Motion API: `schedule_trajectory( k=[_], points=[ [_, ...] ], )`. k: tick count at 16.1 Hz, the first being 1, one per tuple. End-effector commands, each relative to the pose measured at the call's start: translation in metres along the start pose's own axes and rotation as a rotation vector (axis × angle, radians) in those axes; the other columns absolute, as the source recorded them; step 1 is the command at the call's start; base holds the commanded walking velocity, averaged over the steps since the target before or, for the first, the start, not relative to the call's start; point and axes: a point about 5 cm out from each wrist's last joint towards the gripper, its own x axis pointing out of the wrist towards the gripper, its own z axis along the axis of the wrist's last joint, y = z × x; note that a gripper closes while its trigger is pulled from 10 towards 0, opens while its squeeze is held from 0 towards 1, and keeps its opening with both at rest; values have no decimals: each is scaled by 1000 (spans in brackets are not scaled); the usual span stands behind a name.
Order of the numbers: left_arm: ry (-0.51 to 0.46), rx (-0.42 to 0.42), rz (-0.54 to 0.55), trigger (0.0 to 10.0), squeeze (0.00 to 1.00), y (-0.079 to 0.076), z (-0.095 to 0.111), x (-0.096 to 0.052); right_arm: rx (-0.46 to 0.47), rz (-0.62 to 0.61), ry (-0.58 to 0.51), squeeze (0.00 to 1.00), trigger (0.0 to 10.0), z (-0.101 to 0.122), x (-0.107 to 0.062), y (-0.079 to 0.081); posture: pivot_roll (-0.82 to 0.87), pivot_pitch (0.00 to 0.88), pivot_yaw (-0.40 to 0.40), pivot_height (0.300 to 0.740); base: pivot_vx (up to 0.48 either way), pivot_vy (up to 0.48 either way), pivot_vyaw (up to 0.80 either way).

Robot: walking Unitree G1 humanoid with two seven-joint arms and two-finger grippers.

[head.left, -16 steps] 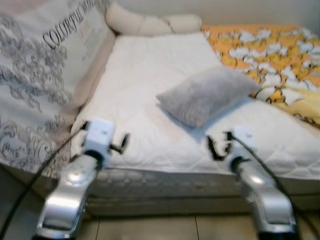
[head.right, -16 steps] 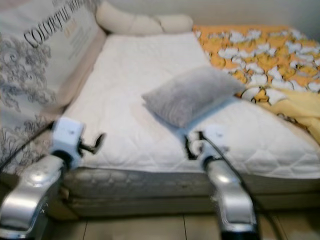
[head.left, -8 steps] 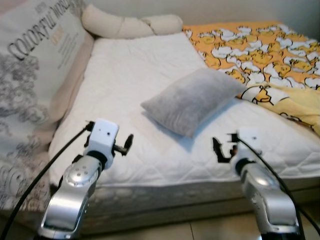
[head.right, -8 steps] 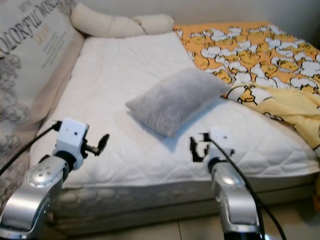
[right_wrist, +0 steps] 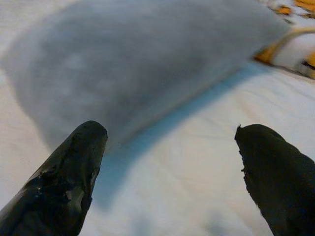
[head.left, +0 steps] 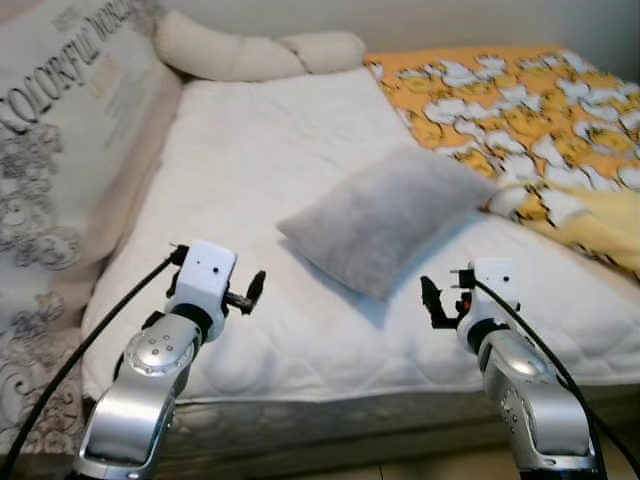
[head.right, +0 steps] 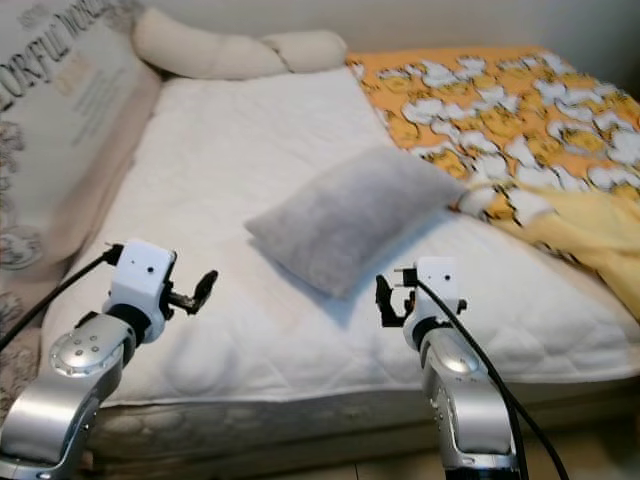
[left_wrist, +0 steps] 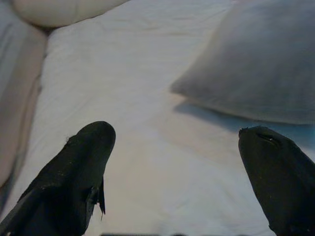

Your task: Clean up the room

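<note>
A grey pillow [head.left: 385, 217] lies askew in the middle of the white quilted mattress [head.left: 270, 150]. An orange and yellow patterned blanket [head.left: 510, 110] is bunched over the bed's far right side. My left gripper [head.left: 250, 291] hovers open over the mattress's near left part, short of the pillow [left_wrist: 261, 64]. My right gripper [head.left: 433, 300] is open too, just in front of the pillow's near edge [right_wrist: 147, 64], with nothing between its fingers [right_wrist: 74, 172].
A long cream bolster [head.left: 250, 55] lies along the head of the bed. A large printed cushion [head.left: 60, 170] with lettering leans along the left side. The mattress's front edge [head.left: 330, 400] is right below my arms.
The camera has moved closer to the bed and risen, so the floor has almost dropped out of view. Both grippers now reach over the mattress, still open.
</note>
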Motion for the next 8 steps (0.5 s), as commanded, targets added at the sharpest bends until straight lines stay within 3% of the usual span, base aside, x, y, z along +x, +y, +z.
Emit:
schedule_trajectory(
  k=[1,8],
  points=[
    [6,11,27,10000,0,7,-1,-2,1,32,-27,0,10000,6,0,10,-81,0,9,740,277,0,0],
    [9,14,23,10000,0,7,-1,-3,2,35,-26,0,10000,6,-1,11,-78,0,13,740,268,0,0]
  ],
)
